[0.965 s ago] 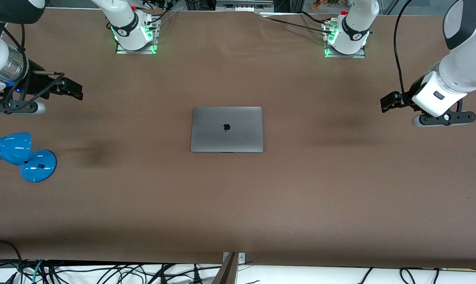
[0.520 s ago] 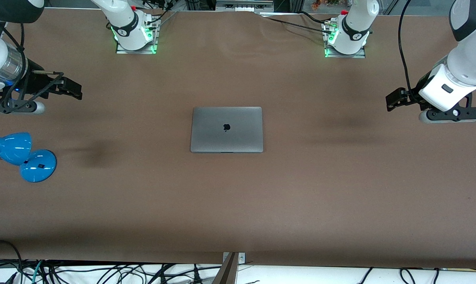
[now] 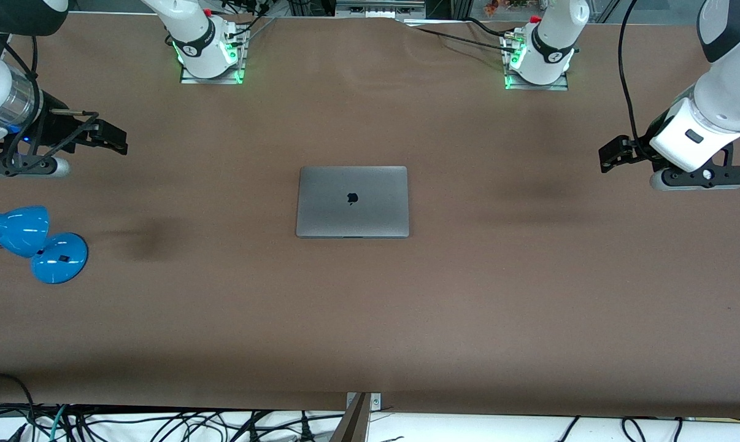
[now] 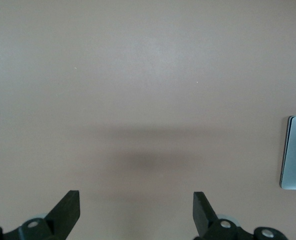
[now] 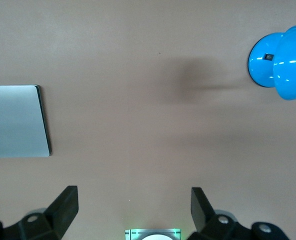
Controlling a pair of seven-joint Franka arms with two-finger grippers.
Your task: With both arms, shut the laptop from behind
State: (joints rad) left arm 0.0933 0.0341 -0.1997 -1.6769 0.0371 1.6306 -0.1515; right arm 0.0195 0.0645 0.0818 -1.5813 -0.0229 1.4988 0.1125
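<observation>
1. Both grippers, left gripper (image 3: 612, 153) and right gripper (image 3: 113, 138), hang over bare desk (image 3: 370, 319) with fingers spread, empty.
2. The laptop (image 3: 352, 201) lies mid-desk between them, lid already flat, roughly equally far from each.

The 2 large white jointed robot arms are raised above the table, 1 at each end. The left arm's small black two-finger gripper (image 3: 609, 155) hangs with fingers spread wide, empty. The right arm's small black two-finger gripper (image 3: 113, 140) likewise gapes, holding nothing.
</observation>
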